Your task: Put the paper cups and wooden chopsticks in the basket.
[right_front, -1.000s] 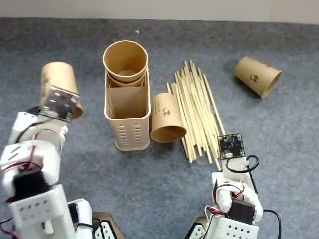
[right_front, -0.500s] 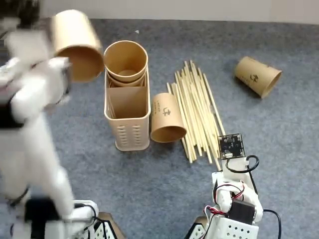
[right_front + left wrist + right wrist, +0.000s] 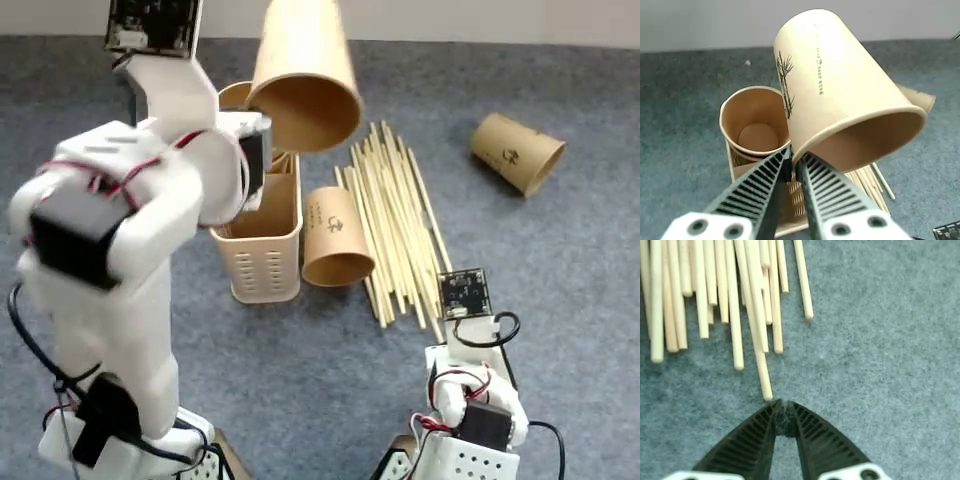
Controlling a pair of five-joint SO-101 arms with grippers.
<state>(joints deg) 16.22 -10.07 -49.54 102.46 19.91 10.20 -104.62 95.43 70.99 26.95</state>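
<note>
One paper cup hangs tilted above the basket, its rim pinched in my left claw. Below it, a stacked cup already stands in the basket's far compartment. A tipped-over cup lies just beside the basket, and a far cup lies well apart from it. The wooden chopsticks lie in a loose pile past the tipped-over cup, none of them in the basket. My right claw is pressed together, empty, at the chopstick tips. I judge the task under half done.
</note>
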